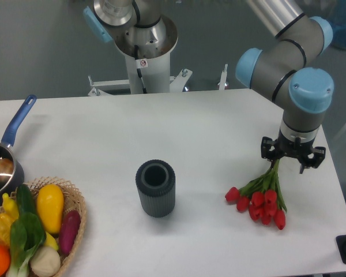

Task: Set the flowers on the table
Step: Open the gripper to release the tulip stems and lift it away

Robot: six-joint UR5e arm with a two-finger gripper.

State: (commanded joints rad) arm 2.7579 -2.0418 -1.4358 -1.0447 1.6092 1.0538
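Note:
The flowers [260, 203] are a bunch of red tulips with green stems, lying on the white table [207, 133] near its right front. The buds rest on the tabletop and fan toward the front. The stems [273, 176] run up and back to the gripper [292, 160]. The gripper points straight down just above the stem ends. Its black fingers [266, 151] stand spread apart, and the stems end by the left finger rather than between closed tips. It looks open, with nothing lifted.
A dark grey ribbed cylinder vase [155, 188] stands upright at the table's middle front. A wicker basket [75, 222] of vegetables sits at the front left. A blue-handled pot [3, 167] is at the left edge. The robot base [144, 63] stands behind the table.

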